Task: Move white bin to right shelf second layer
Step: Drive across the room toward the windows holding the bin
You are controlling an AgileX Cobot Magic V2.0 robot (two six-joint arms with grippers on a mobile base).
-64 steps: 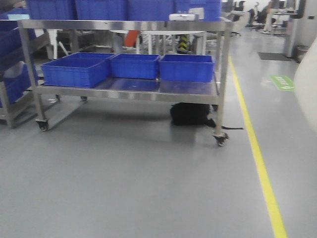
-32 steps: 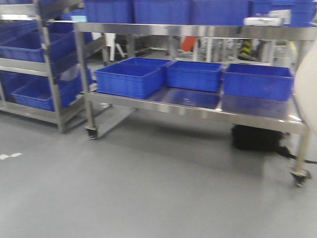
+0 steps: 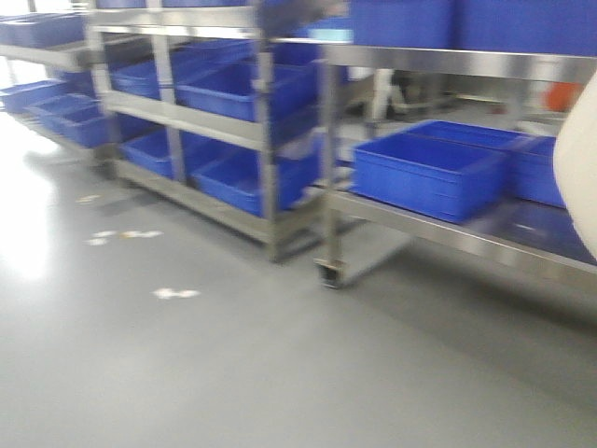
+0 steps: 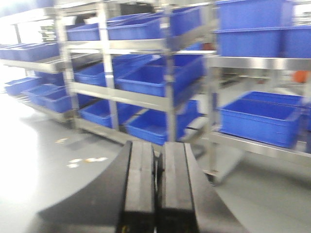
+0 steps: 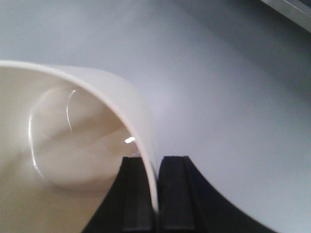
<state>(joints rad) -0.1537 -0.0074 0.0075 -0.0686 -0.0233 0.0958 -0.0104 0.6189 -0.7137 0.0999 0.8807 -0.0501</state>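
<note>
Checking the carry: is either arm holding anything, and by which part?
The right pincer clamps the white bin by its rim wall, one finger inside, one outside. The left pincer is shut on nothing.

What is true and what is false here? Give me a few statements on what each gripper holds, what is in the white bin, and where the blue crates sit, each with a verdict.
1. The right gripper is clamped on the white bin's wall, one finger inside and one outside. True.
2. The left gripper holds a blue crate. False: its jaws are shut together on nothing.
3. The white bin has parts lying in it. False: the right wrist view shows its inside bare.
4. Blue crates sit on the steel racks ahead. True.
</note>
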